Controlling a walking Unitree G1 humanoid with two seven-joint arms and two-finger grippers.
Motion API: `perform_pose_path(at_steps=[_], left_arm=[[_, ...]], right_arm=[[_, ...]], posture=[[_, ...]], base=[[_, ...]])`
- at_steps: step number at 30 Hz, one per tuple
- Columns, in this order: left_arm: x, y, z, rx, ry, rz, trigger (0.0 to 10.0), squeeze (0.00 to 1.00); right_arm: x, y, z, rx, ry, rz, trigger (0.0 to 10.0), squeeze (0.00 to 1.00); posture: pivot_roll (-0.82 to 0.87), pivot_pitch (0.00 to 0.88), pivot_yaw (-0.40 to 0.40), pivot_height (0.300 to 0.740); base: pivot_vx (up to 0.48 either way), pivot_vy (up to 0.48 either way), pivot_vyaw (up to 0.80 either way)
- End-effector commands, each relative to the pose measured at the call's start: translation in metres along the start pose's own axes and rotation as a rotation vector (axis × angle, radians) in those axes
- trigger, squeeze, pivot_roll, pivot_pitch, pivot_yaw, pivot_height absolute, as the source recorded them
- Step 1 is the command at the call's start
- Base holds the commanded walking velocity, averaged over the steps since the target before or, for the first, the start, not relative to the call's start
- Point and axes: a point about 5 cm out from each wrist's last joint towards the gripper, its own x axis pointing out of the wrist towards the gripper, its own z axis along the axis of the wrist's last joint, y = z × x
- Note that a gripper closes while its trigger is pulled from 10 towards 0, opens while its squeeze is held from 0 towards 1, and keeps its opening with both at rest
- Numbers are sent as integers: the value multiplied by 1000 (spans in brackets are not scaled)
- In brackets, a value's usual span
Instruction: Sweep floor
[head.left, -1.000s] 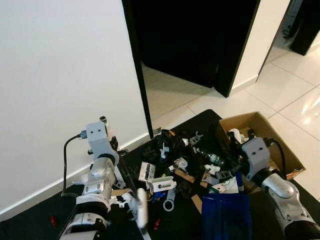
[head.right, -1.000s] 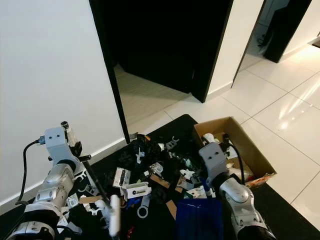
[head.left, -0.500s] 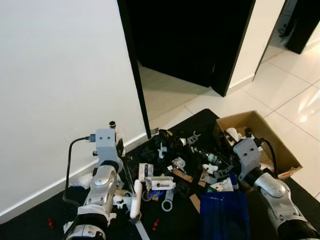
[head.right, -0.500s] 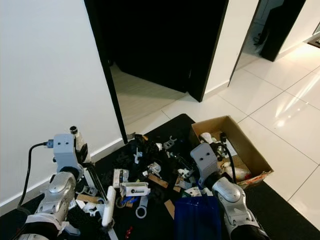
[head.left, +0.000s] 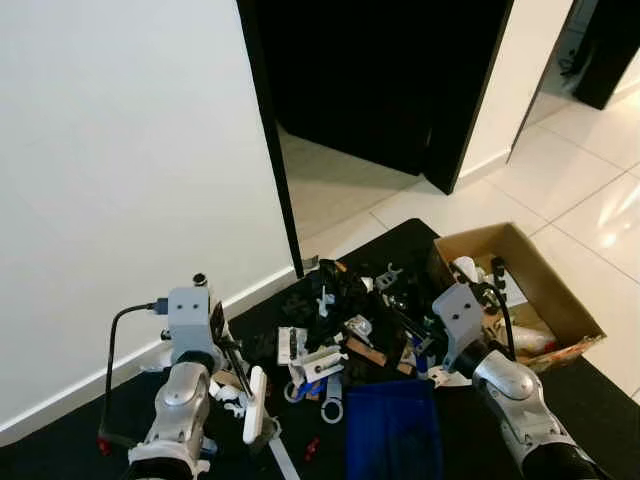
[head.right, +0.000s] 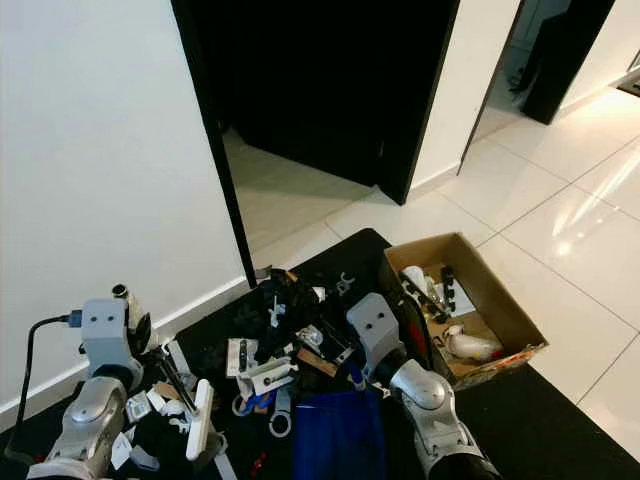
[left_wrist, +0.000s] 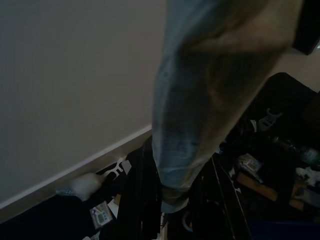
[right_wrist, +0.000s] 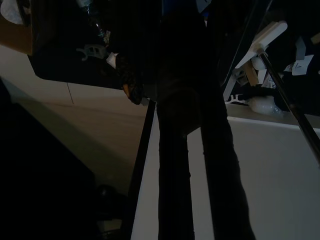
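Observation:
A pile of small litter (head.left: 345, 310), white plastic bits, card scraps and dark pieces, lies on a black mat (head.left: 400, 240). My left gripper (head.left: 226, 345) is shut on the thin dark handle of a brush whose white head (head.left: 254, 404) rests on the mat left of the pile. In the left wrist view the pale grip (left_wrist: 200, 100) sits between my black fingers (left_wrist: 145, 200). My right gripper (head.left: 425, 352) is shut on the handle of a blue dustpan (head.left: 392, 435), which lies flat just in front of the pile. The right wrist view is very dark.
An open cardboard box (head.left: 545, 290) holding some rubbish stands at the mat's right edge. A white wall (head.left: 120, 180) rises on the left, with a dark open doorway (head.left: 380, 70) behind the pile. Glossy pale tiles (head.left: 590, 190) spread to the right.
The dustpan and my right arm have slid left, closer under the pile. The brush head and my left arm have shifted left and lower. The view has also moved slightly.

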Motion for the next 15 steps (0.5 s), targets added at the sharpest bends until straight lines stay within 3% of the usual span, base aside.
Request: perform_pose_path(at_steps=[1, 7, 10, 13, 14, 15], left_arm=[[-8, 3, -17, -23, 71, 19, 10000, 0], [1, -24, -13, -120, 48, -69, 10000, 0], [5, -46, -8, -152, 38, -164, 10000, 0], [6, -52, -6, -164, 35, -190, 10000, 0], [5, -69, -4, -184, 28, -273, 10000, 0], [4, -76, -3, -193, 28, -304, 10000, 0]], right_arm=[[0, 2, -2, 5, 8, 6, 10000, 0], [6, 5, 0, 5, 3, 14, 10000, 0], [10, 7, -1, 6, 9, 17, 10000, 0], [11, 8, -1, 6, 14, 17, 10000, 0], [15, 12, -3, 8, 20, -4, 10000, 0], [16, 14, -4, 9, 22, -14, 10000, 0]], posture=[[51, 240, 74, 740], [45, 243, 67, 740], [40, 244, 65, 740], [40, 244, 65, 740], [40, 245, 68, 740], [40, 245, 68, 740]], base=[[0, 0, 0], [0, 0, 0], [0, 0, 0], [0, 0, 0], [0, 0, 0], [0, 0, 0]])
